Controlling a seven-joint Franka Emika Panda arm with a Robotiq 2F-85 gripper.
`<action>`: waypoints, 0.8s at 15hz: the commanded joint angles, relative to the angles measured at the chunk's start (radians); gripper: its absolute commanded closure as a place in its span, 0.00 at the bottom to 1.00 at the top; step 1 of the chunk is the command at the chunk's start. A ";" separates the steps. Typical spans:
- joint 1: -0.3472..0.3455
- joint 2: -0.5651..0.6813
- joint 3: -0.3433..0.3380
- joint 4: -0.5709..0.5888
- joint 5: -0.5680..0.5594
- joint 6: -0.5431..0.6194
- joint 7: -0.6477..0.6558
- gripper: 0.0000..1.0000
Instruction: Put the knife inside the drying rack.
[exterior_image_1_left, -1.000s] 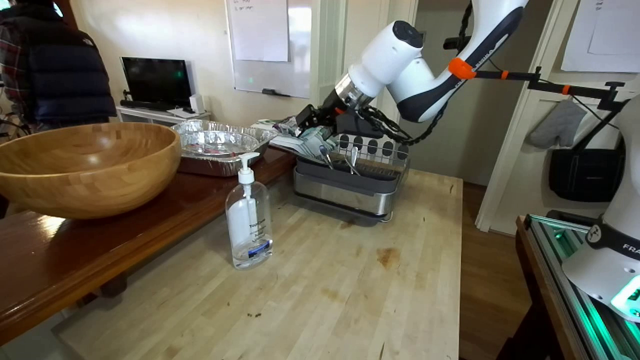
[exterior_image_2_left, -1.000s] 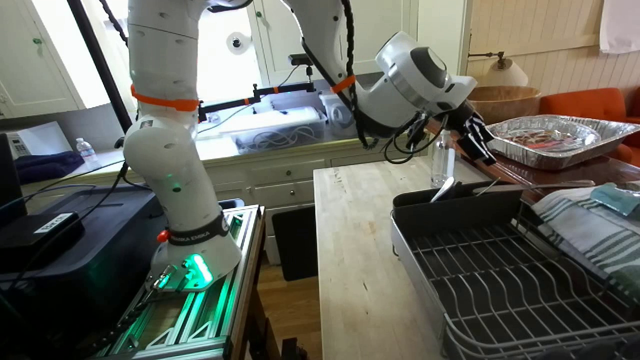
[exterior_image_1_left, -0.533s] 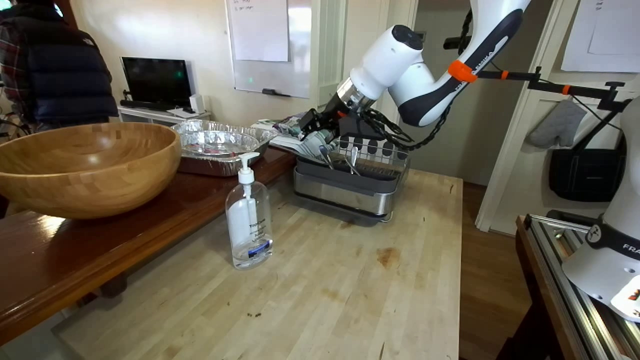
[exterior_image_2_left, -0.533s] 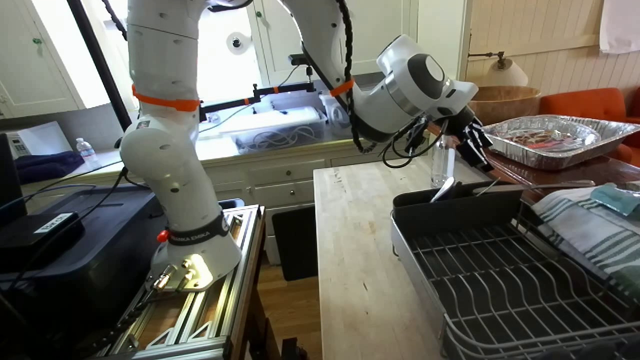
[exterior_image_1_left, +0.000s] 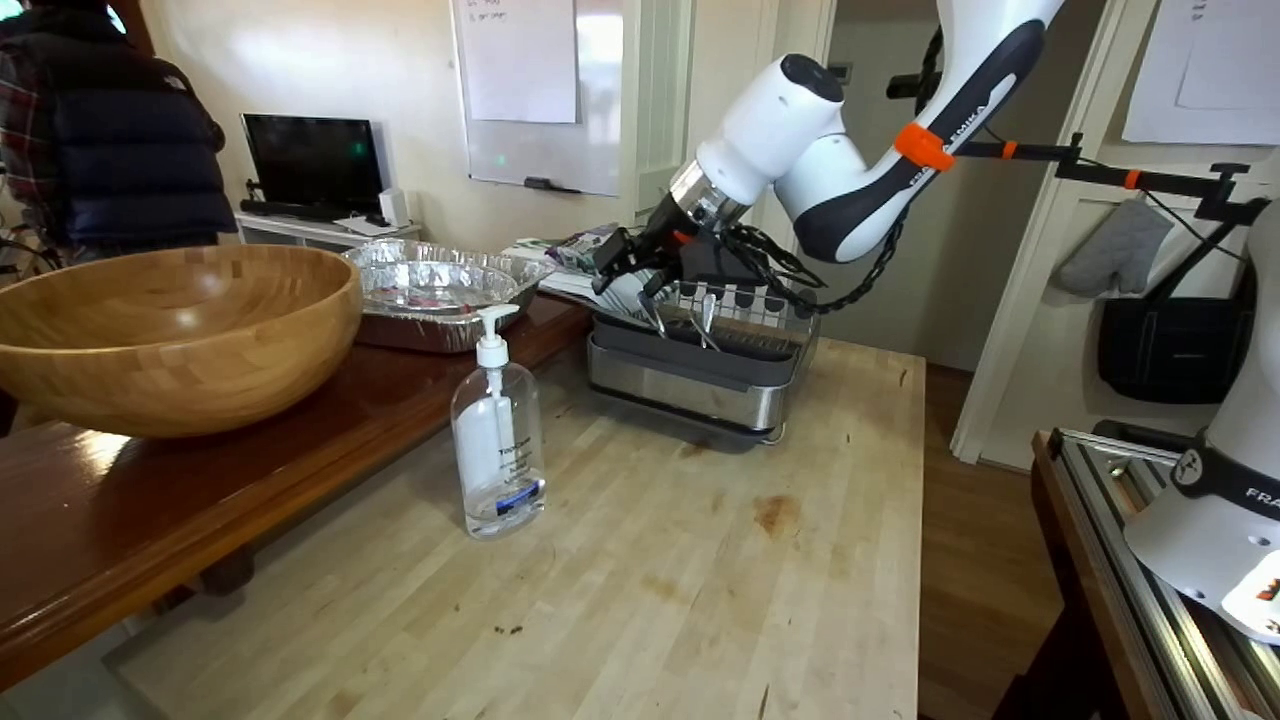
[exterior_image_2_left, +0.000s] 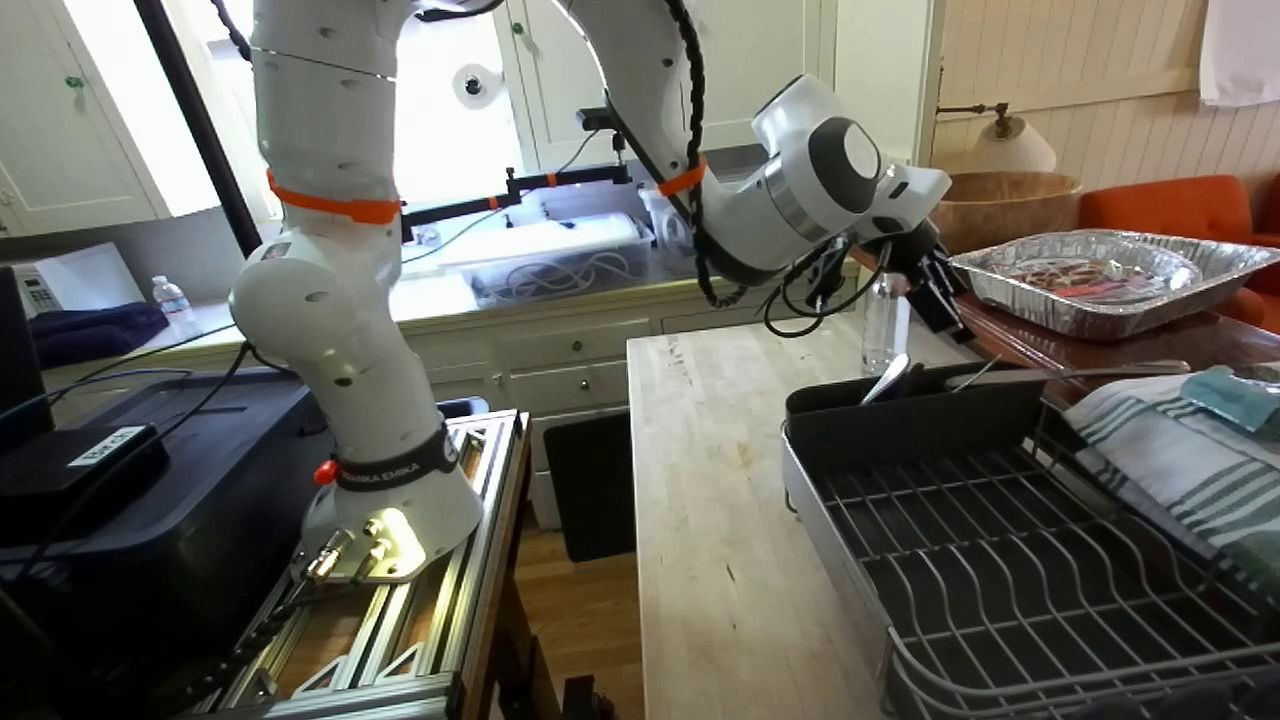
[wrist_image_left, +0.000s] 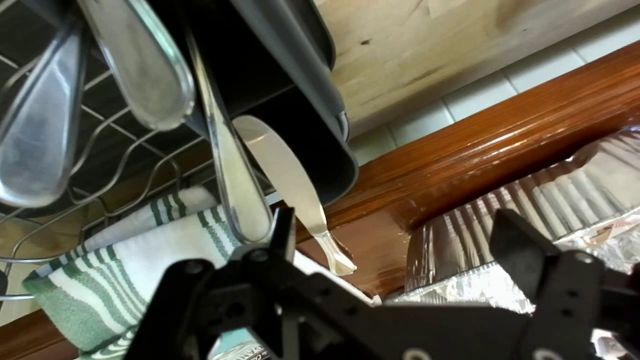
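Near one end of the drying rack (exterior_image_1_left: 690, 388), my gripper (wrist_image_left: 394, 222) slants downward, its two fingers (wrist_image_left: 517, 255) spread wide and holding nothing. In the wrist view is the knife (wrist_image_left: 287, 172), pale metal with a broad, rounded blade; its narrow neck shows in the gap between my fingertips, nearer to one than to the other, and the part beyond is hard to make out. The blade overlaps the dark cutlery holder (exterior_image_2_left: 920, 430) in that view, the neck showing past it over the red-brown counter (wrist_image_left: 500, 125); what the knife rests on, I cannot tell. Beside it, silver handles (wrist_image_left: 144, 72) lean out of the holder, one ending right by my finger, touching or not I cannot say. The holder sits at this end of the rack, and a white towel (wrist_image_left: 115, 280) with green stripes lies alongside. On the counter beyond stands the crinkled foil tray (exterior_image_2_left: 1060, 312). A clear soap bottle (exterior_image_1_left: 497, 450) with a white pump stands upright on the pale wooden table (exterior_image_1_left: 690, 560), apart from the rack. Farther along the counter rests the big wooden bowl (exterior_image_1_left: 180, 370), and well beyond, in an exterior view, a person (exterior_image_1_left: 140, 160) in a dark padded vest has their back turned, near a black screen (exterior_image_1_left: 312, 163).
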 joint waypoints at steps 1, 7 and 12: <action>-0.130 -0.026 0.141 -0.048 0.129 -0.009 -0.184 0.00; -0.239 -0.077 0.268 -0.034 0.424 -0.157 -0.495 0.00; -0.304 -0.093 0.340 0.048 0.575 -0.325 -0.679 0.00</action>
